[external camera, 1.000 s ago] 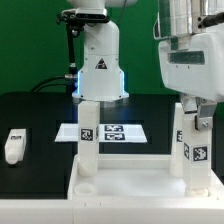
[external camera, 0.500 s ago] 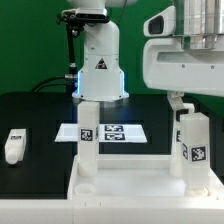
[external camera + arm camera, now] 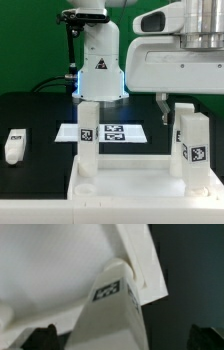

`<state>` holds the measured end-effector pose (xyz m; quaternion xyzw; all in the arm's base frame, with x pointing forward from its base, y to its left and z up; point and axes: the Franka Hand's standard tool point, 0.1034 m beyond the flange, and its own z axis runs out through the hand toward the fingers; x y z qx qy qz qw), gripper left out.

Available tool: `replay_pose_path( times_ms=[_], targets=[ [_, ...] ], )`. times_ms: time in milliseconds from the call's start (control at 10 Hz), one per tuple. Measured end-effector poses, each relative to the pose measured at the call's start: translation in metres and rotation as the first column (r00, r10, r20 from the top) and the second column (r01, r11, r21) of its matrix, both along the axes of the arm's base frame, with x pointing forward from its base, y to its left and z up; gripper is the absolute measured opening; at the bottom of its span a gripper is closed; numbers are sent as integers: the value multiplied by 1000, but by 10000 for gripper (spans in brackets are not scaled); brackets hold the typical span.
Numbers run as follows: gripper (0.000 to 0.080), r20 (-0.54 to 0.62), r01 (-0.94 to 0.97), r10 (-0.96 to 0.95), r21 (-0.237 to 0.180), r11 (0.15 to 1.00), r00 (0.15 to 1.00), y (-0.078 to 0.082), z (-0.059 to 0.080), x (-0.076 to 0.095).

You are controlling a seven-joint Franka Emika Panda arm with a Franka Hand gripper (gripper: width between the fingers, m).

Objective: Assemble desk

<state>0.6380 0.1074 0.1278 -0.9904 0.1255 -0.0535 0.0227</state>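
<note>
The desk top (image 3: 130, 172), a white tray with a raised rim, lies at the near edge of the black table (image 3: 40, 110). Two legs stand upright in its far corner sockets. One leg (image 3: 88, 135) is at the exterior view's left and the other leg (image 3: 192, 148) is at the exterior view's right, both with tags facing the camera. The rest of the tray that shows holds a third leg, upright in the near right corner.

The gripper (image 3: 190, 101) hangs just above the near right-hand leg with its jaws wide apart. One of the fingers (image 3: 163, 102) stands clear of the leg's side. In the wrist view the dark fingertips (image 3: 42, 337) sit on either side of that leg without touching it.

A fourth leg (image 3: 12, 144) lies on the table, well apart at the exterior view's left. The marker board (image 3: 118, 131) lies flat beyond the tray, in front of the robot base (image 3: 98, 62).
</note>
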Motion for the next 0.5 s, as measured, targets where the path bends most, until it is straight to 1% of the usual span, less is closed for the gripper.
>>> replay_pose_path(
  times_ms=[100,200,300,400,500],
  targets=[
    [649,-2,30,-30,3,1000,1000,0,-1,0],
    [533,-3,61,-61,6,998,998,-1,-1,0],
    [386,-4,77,-77,7,997,997,-1,-1,0],
    [386,-7,116,-116,11,993,993,-1,-2,0],
    [284,-9,176,-176,18,984,984,-1,-2,0]
  ],
)
